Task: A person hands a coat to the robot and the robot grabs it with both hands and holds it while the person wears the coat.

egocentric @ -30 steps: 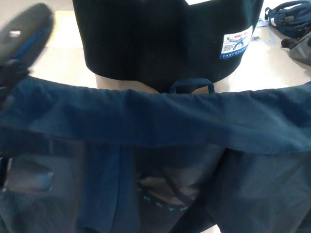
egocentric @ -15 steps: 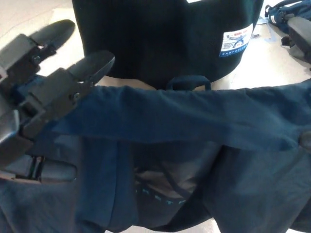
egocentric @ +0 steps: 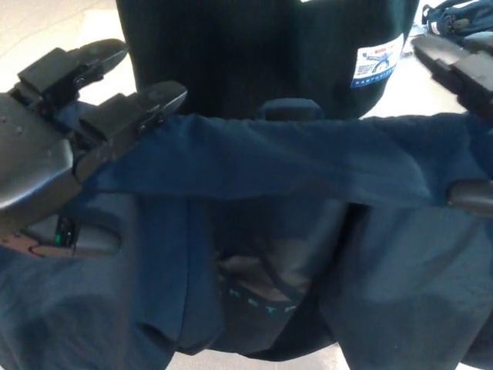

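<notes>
A pale, cream-coloured floor (egocentric: 46, 23) runs behind the scene, bare at the upper left and showing again in a sliver along the bottom edge. Nearest the camera, a dark navy coat (egocentric: 308, 166) hangs spread across almost the whole width of the head view, its upper edge folded over into a broad horizontal band and its body sagging below in loose, creased folds. The lining gapes open at the centre, a greyer panel with a line of small teal letters (egocentric: 258, 307) (too blurred to read). A small fabric hanging loop (egocentric: 290, 109) stands up from the middle of the collar edge.

The robot's left hand (egocentric: 58, 150) is spread open around the coat's left end: two thick black fingers (egocentric: 142, 104) lie over the top of the folded edge, and the thumb stands well apart beneath, with cloth between. The right hand (egocentric: 468, 116) enters at the far right margin, fingers above the fabric and what looks like the thumb below, with the coat's right end passing between them; most of the hand is cut off by the frame, but it appears to be still open around the cloth.

Just beyond the coat stands a person (egocentric: 262, 54) in a black top, seen only as a torso, with a white-and-blue printed label (egocentric: 375, 63) low on the garment. Farther off, at the top right corner, a blue bag (egocentric: 454, 15) lies on the floor.
</notes>
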### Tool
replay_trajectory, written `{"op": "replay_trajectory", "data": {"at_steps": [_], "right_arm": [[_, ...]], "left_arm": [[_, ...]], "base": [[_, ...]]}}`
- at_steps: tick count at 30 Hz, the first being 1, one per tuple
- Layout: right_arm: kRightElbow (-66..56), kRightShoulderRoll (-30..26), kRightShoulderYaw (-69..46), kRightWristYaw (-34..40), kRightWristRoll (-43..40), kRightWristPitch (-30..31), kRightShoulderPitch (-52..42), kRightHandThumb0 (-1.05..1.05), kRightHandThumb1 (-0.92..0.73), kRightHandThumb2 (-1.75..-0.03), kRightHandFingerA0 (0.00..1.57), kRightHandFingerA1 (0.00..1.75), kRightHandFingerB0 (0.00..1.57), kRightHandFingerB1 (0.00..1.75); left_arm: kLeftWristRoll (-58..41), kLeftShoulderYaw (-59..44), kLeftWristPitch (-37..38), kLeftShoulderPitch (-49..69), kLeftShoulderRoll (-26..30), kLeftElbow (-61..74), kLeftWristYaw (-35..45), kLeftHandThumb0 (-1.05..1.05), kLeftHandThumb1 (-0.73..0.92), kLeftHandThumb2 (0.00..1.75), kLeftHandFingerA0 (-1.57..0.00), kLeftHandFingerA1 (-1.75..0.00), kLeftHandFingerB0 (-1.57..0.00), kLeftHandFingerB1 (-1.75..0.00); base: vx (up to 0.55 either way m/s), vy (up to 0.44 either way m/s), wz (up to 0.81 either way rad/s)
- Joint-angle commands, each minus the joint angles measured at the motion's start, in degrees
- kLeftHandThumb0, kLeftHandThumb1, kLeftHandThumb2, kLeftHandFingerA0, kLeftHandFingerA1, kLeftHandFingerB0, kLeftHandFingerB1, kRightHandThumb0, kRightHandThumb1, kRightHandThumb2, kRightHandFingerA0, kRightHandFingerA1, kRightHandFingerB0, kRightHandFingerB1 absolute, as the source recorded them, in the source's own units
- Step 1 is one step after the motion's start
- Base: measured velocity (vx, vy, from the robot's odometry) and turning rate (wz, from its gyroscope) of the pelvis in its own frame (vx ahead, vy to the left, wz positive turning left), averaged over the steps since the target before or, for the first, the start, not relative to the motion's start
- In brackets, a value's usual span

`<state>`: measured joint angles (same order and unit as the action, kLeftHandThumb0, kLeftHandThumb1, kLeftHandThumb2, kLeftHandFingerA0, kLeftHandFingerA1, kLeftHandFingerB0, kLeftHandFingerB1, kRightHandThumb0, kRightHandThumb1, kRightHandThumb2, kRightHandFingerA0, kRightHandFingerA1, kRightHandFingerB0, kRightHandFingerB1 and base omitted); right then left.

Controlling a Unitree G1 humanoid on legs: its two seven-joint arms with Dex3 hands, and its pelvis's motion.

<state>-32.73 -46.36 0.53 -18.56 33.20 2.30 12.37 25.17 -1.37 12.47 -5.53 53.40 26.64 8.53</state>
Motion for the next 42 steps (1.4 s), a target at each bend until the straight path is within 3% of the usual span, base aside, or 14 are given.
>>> {"op": "replay_trajectory", "data": {"at_steps": [1,12,15,17,19,20,24,25,29,30,33,37,38,42], "right_arm": [[3.5,-0.5,5.6,-10.7,8.7,8.1,3.8,-0.98,-0.64,-0.98,0.04,0.09,0.11,0.10],[7.7,-0.7,13.6,-24.7,11.0,13.3,11.3,-0.85,-0.53,-0.98,0.00,0.22,0.00,0.10],[8.9,-0.9,15.0,-27.2,11.8,14.0,12.8,-0.89,-0.54,-0.96,0.05,0.29,0.05,0.06],[9.8,-0.9,15.3,-26.7,12.3,13.7,13.1,-0.94,-0.69,-0.61,0.07,0.30,0.00,0.12],[10.6,-0.7,15.6,-26.2,13.3,13.7,13.3,-0.96,-0.69,-0.65,0.04,0.29,0.00,0.12],[11.2,-0.4,15.9,-25.8,14.3,13.9,13.5,-0.91,-0.54,-0.95,0.04,0.28,0.00,0.02],[11.2,-1.7,14.8,-24.7,16.7,13.7,12.0,-0.93,-0.54,-0.94,0.08,0.29,0.00,0.00],[11.4,-1.7,14.4,-23.4,17.9,13.8,11.2,-0.95,-0.68,-0.61,0.13,0.33,0.00,0.02],[11.9,-0.4,13.0,-19.4,21.0,14.1,9.3,-0.89,-0.52,-0.91,0.12,0.43,0.00,0.02],[12.6,0.1,12.9,-16.4,22.6,13.3,8.8,-0.92,-0.67,-0.61,0.25,0.36,0.00,0.07],[14.1,1.3,13.1,-11.5,25.2,12.3,8.6,-0.86,-0.54,-0.91,0.26,0.49,0.00,0.04],[16.2,2.3,12.9,-10.1,24.3,10.9,9.5,-0.83,-0.52,-0.92,0.42,0.54,0.00,0.09],[17.1,3.3,12.1,-8.0,22.5,10.1,9.3,-0.91,-0.56,-0.89,0.68,0.58,0.03,0.03],[19.5,4.9,10.9,-2.4,21.8,7.9,9.3,-0.77,-0.51,-0.86,1.02,0.89,0.05,0.25]], "left_arm": [[5.9,2.7,-9.9,-3.2,-1.0,-3.7,8.7,-0.90,0.56,0.92,-0.07,-0.28,-0.08,-0.06],[8.4,5.1,-10.8,-8.1,-3.8,-9.0,10.6,-0.85,0.51,0.94,-0.04,-0.28,-0.04,-0.12],[8.7,5.4,-11.2,-9.0,-4.4,-10.3,11.1,-0.92,0.61,0.63,-0.05,-0.28,0.00,-0.23],[9.2,5.6,-11.4,-9.5,-4.8,-10.9,11.3,-0.94,0.57,0.65,-0.05,-0.28,0.00,-0.20],[9.8,5.9,-10.9,-9.8,-5.1,-11.6,10.9,-0.90,0.49,0.80,-0.08,-0.30,0.00,-0.13],[10.6,6.4,-10.8,-10.4,-5.6,-12.1,10.6,-0.92,0.59,0.65,-0.06,-0.30,0.00,-0.21],[12.3,8.8,-11.1,-12.9,-8.6,-13.5,10.6,-0.92,0.54,0.65,-0.06,-0.30,-0.01,-0.20],[13.4,9.8,-11.8,-13.8,-9.4,-13.7,11.1,-0.89,0.53,0.65,-0.06,-0.29,0.00,-0.18],[16.6,11.8,-12.8,-15.7,-11.7,-14.6,10.8,-0.84,0.54,0.61,-0.10,-0.32,-0.01,-0.21],[17.4,11.9,-13.5,-15.8,-12.5,-14.6,10.7,-0.82,0.52,0.61,-0.10,-0.33,-0.03,-0.21],[21.3,12.8,-15.2,-15.8,-14.2,-15.0,9.3,-0.70,0.43,0.80,-0.09,-0.43,0.00,-0.20],[22.8,12.6,-15.7,-15.7,-15.6,-16.5,8.8,-0.70,0.56,0.57,-0.27,-0.36,-0.01,-0.23],[23.1,12.6,-15.6,-16.1,-15.7,-17.4,8.8,-0.67,0.58,0.58,-0.32,-0.37,-0.02,-0.22],[25.6,12.4,-14.8,-16.5,-17.0,-21.4,3.4,-0.55,0.56,0.80,-1.02,-0.78,-0.06,-0.35]], "base": [[0.00,0.000,0.00],[0.00,0.000,0.00],[0.00,0.000,0.00],[0.00,0.000,0.00],[0.00,0.000,0.00],[0.00,0.000,0.00],[0.00,0.000,0.00],[0.00,0.000,0.00],[0.00,0.000,0.00],[0.00,0.000,0.00],[0.00,0.000,0.00],[0.00,0.000,0.00],[0.00,0.000,0.00],[0.00,0.000,0.00]]}}
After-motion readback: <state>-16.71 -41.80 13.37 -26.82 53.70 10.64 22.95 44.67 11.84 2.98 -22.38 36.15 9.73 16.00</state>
